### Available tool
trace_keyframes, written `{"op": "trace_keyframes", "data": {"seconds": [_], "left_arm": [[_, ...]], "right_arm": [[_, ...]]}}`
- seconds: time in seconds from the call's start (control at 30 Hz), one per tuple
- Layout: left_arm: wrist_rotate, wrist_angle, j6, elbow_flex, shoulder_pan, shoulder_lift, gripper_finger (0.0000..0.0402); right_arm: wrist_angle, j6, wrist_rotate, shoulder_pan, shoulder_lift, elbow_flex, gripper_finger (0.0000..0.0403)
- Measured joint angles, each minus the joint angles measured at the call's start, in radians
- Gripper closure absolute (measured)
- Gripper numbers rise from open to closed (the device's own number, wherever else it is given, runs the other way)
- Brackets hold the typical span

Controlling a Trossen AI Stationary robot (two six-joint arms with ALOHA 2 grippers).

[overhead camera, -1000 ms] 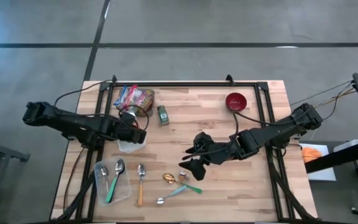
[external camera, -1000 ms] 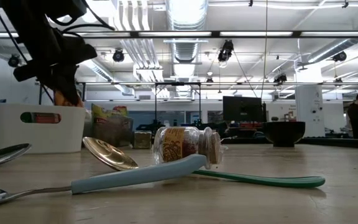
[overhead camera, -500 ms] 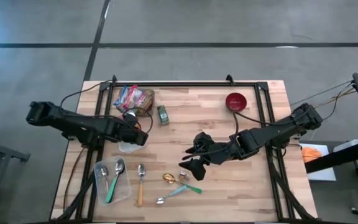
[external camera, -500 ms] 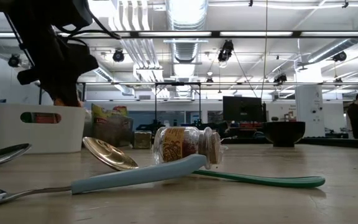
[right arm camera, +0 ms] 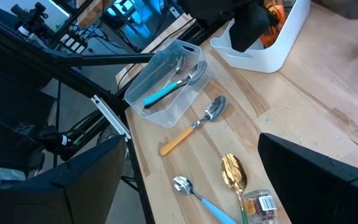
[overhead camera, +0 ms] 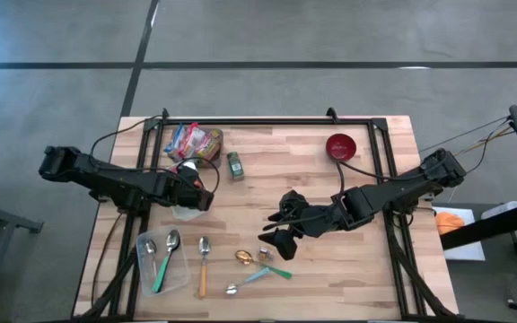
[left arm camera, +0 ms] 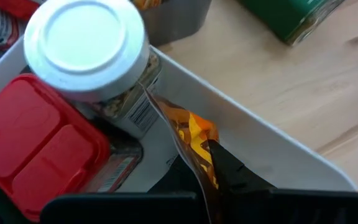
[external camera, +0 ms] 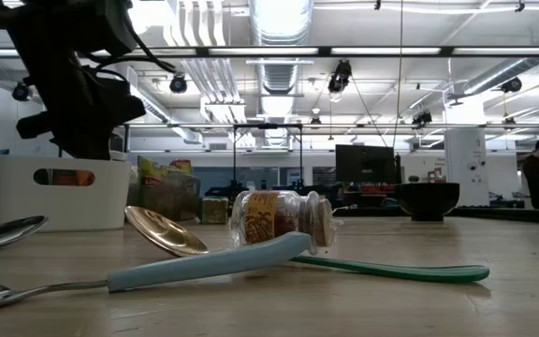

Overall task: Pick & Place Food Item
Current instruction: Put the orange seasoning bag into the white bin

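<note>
My left gripper (overhead camera: 197, 192) is shut on an orange snack packet (left arm camera: 196, 138) and reaches down into a white bin (overhead camera: 187, 210) at the table's left. The bin also holds a jar with a silver lid (left arm camera: 86, 45) and a red-lidded container (left arm camera: 39, 149). In the low view the packet shows orange through the bin's handle slot (external camera: 76, 176). My right gripper (overhead camera: 282, 231) hangs open above the table's middle, holding nothing; its wide-apart fingers frame the right wrist view. My left gripper pinches the orange packet between its two fingers, near the packet's end closest to them (left arm camera: 207, 163). The fingers slant down from above into the bin. The packet points away from the fingers, its clear sealed edge (left arm camera: 157, 106) reaching the jar; whether it rests on the bin's floor is hidden.
Snack bags (overhead camera: 193, 141), a dark tin (overhead camera: 187, 167) and a green can (overhead camera: 234, 165) lie behind the bin. A red bowl (overhead camera: 341, 145) stands far right. Near the front are a clear tray of spoons (overhead camera: 162, 260), loose spoons (overhead camera: 203, 262) and a small spice jar (external camera: 279, 218).
My left gripper has gone down into the white bin with the orange packet, staying shut on it. The packet was above the bin's rim and now sits inside the bin, showing through the handle slot.
</note>
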Motion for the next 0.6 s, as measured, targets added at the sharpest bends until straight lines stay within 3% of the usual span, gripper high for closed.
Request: {"op": "trace_keyframes", "data": {"seconds": [0.23,0.6], "left_arm": [[0.011,0.001,0.002,-0.002,0.0,-0.001,0.0385],[0.058,0.01,-0.002,-0.001,0.0,-0.001,0.0272]], "right_arm": [[0.0,0.002,0.0,0.0,0.0,0.0,0.0039],[0.0,0.002,0.0,0.0,0.0,0.0,0.0039]]}}
